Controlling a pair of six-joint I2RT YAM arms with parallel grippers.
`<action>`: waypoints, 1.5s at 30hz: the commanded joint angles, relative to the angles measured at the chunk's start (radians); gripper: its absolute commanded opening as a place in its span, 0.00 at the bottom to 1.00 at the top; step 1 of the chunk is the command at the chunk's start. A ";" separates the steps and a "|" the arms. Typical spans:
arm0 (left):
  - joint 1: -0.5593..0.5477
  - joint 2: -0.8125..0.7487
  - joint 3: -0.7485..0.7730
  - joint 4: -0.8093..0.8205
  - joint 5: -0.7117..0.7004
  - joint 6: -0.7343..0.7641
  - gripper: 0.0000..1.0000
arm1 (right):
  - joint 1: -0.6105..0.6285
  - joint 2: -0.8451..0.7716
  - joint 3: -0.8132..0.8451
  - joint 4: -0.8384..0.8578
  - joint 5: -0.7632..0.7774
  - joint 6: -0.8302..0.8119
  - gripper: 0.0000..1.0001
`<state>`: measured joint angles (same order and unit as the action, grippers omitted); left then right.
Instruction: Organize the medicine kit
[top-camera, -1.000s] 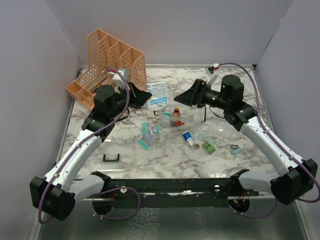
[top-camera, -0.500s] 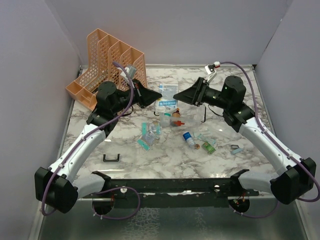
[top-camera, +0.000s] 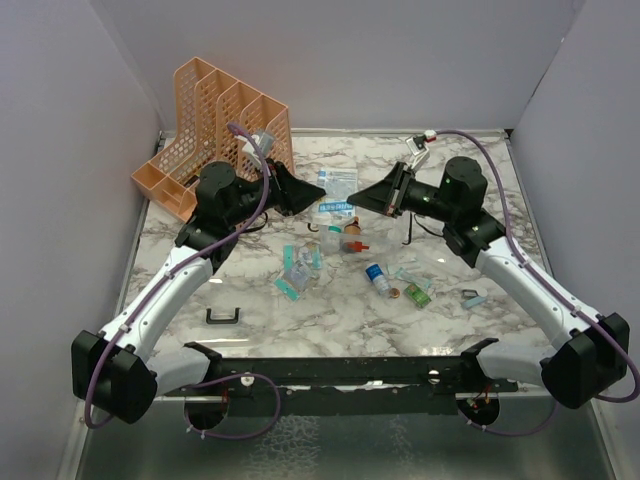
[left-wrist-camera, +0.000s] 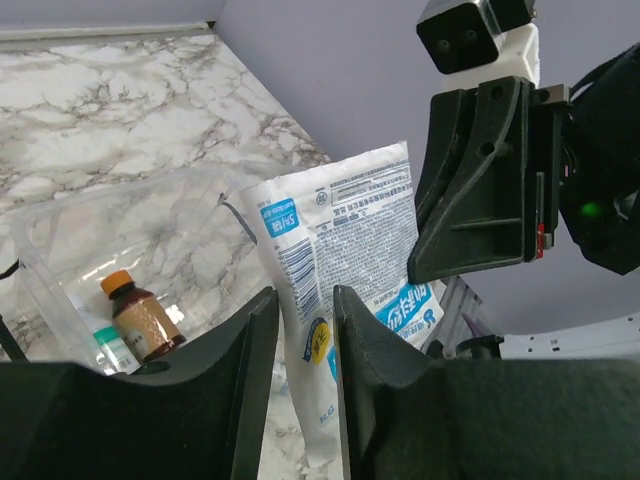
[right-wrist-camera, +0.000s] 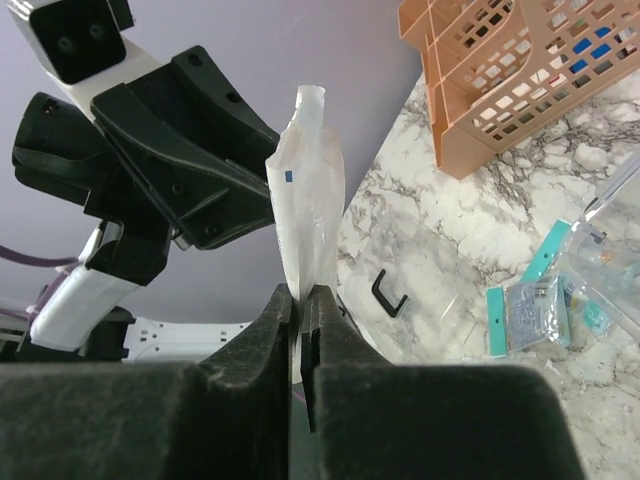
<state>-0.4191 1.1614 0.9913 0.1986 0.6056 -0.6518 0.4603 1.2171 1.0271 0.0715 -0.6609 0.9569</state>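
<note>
Orange mesh rack stands at the far left of the table. A black U-shaped handle lies alone, well nearer than the rack. The left gripper is in the air just right of the rack, jaws a little apart, with the edge of the white blue-printed pouch in the gap, not pinched. The medicine kit, a clear box, sits right of the rack and nearer, under the pouch; a brown orange-capped bottle looks to be inside. The right gripper, further right of the rack, is clamped on the pouch's other edge. Teal packets and a blue-capped vial are scattered nearer and right of the rack.
</note>
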 joint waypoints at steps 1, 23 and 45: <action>0.002 -0.005 0.033 -0.110 -0.118 0.044 0.39 | 0.006 -0.019 0.033 -0.073 0.079 -0.034 0.01; 0.003 -0.094 -0.039 -0.413 -0.576 0.137 0.74 | 0.006 0.324 0.570 -1.022 0.745 -0.408 0.01; -0.072 -0.110 -0.072 -0.439 -0.692 0.058 0.74 | 0.078 0.608 0.790 -1.272 1.019 -0.327 0.01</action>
<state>-0.4770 1.0801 0.9348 -0.2272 -0.0292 -0.5926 0.5045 1.7943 1.7779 -1.1080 0.1894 0.5804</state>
